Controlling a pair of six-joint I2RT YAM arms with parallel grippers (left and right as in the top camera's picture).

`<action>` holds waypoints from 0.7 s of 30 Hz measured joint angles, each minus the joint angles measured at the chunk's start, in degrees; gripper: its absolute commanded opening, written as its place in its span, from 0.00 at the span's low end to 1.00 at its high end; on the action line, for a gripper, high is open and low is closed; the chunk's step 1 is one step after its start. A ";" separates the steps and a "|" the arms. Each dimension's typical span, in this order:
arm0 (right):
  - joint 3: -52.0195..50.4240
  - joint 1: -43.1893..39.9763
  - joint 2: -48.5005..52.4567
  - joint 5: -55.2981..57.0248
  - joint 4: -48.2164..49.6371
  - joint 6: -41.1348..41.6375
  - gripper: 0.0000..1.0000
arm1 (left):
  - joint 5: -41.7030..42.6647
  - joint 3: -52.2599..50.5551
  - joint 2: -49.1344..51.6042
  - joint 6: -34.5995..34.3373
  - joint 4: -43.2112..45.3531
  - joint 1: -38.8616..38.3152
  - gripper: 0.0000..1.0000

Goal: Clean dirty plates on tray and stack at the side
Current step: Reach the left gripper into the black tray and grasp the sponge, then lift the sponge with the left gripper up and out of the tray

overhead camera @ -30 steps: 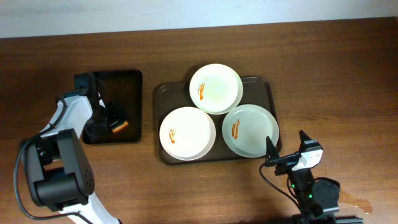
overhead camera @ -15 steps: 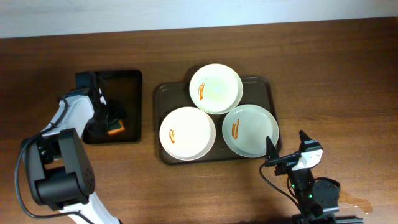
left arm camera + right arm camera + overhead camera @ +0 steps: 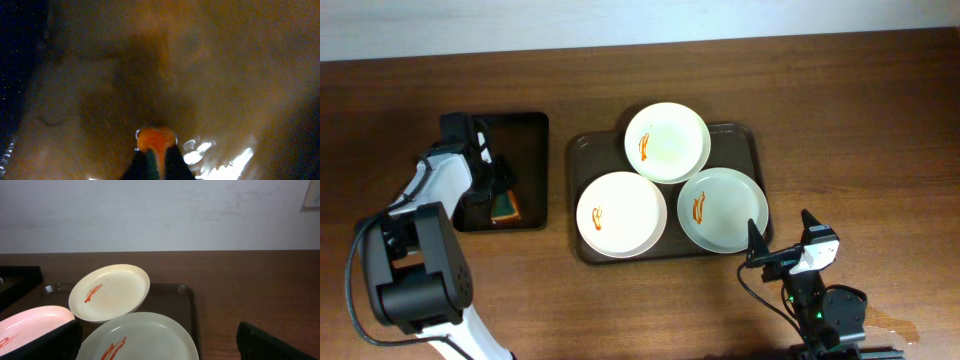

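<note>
Pinching orange-green sponge, left pincer nearly closed; right pincer gaping.

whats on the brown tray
Three dirty plates: back, front-left, front-right, each smeared orange-red. The tray floor under them is covered, so unseen.
</note>
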 measured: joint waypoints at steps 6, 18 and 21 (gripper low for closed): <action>0.00 0.00 0.00 0.00 -0.02 0.02 0.98 | 1.79 0.63 -1.51 0.28 -12.90 0.00 0.71; 0.00 0.00 0.00 0.00 0.00 0.00 0.98 | 5.51 1.97 -1.66 1.66 -17.07 0.07 0.00; 0.00 0.00 0.00 0.00 -0.02 -0.04 0.98 | 13.03 13.66 -5.70 1.66 -21.22 0.11 0.00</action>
